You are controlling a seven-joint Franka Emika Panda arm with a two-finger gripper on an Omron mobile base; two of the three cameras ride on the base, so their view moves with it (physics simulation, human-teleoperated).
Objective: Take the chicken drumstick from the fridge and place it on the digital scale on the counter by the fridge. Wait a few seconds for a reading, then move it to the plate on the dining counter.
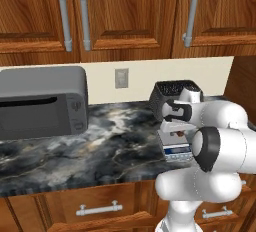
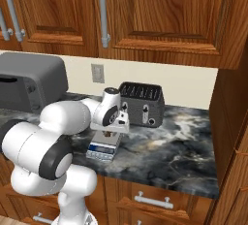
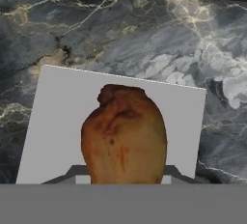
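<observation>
The chicken drumstick (image 3: 124, 136), brown and glossy, sits between my two dark fingertips, and my gripper (image 3: 123, 177) is shut on it. It hangs directly over the flat grey top of the digital scale (image 3: 62, 112). I cannot tell whether it touches the top. From the base, my gripper (image 1: 176, 132) points down at the scale (image 1: 178, 152) near the counter's front edge, with a bit of brown meat showing at its tips. In the right base view my gripper (image 2: 109, 131) hides part of the scale (image 2: 103, 149). The fridge, plate and dining counter are out of view.
A dark slotted toaster (image 1: 172, 96) stands just behind the scale against the wall. A grey toaster oven (image 1: 42, 101) fills the counter's left end. Wood wall cabinets (image 1: 125, 11) hang overhead, and a wood side panel (image 2: 227, 122) bounds the right.
</observation>
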